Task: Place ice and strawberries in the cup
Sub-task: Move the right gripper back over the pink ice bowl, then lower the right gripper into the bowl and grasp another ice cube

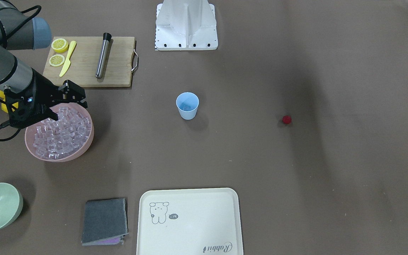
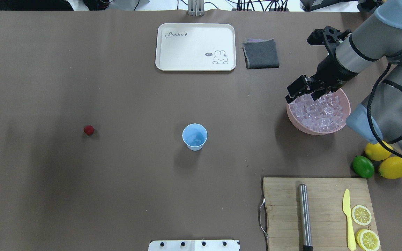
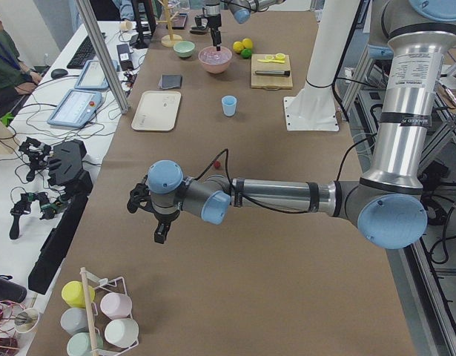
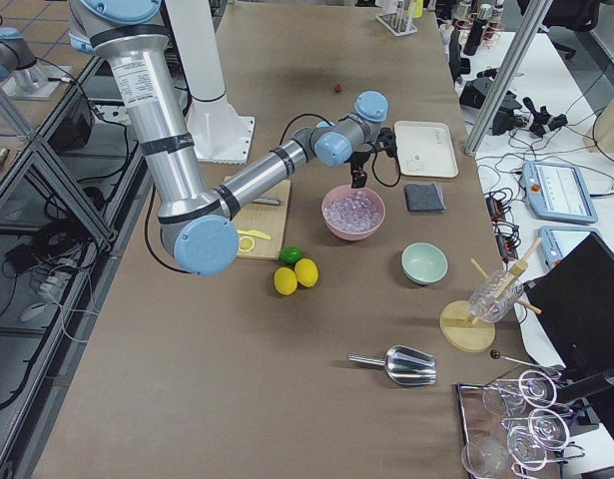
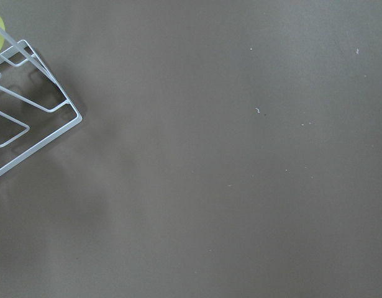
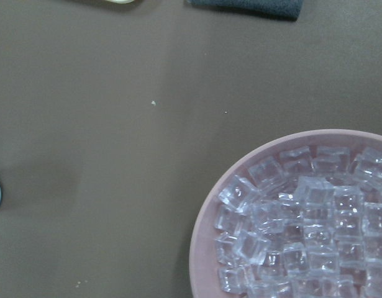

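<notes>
The light blue cup (image 2: 194, 136) stands upright mid-table, and one clear cube seems to lie in its bottom. The strawberry (image 2: 88, 130), a small dark red ball, lies alone on the table far from the cup (image 1: 187, 105). The ice (image 2: 321, 113) fills a pink bowl (image 2: 293, 118). My right gripper (image 2: 304, 97) hangs open well above the ice (image 1: 62, 136) at the bowl's edge, nothing visible between its fingers. My left gripper (image 3: 157, 222) points down over bare table near a cup rack; I cannot tell its state.
A wooden board (image 2: 284, 212) holds lemon slices, a yellow knife and a metal muddler. Two lemons and a lime (image 2: 363, 166) sit by the right arm. A cream tray (image 2: 195, 66), a grey cloth (image 2: 260, 53) and a pale green bowl (image 1: 11, 198) line the far side.
</notes>
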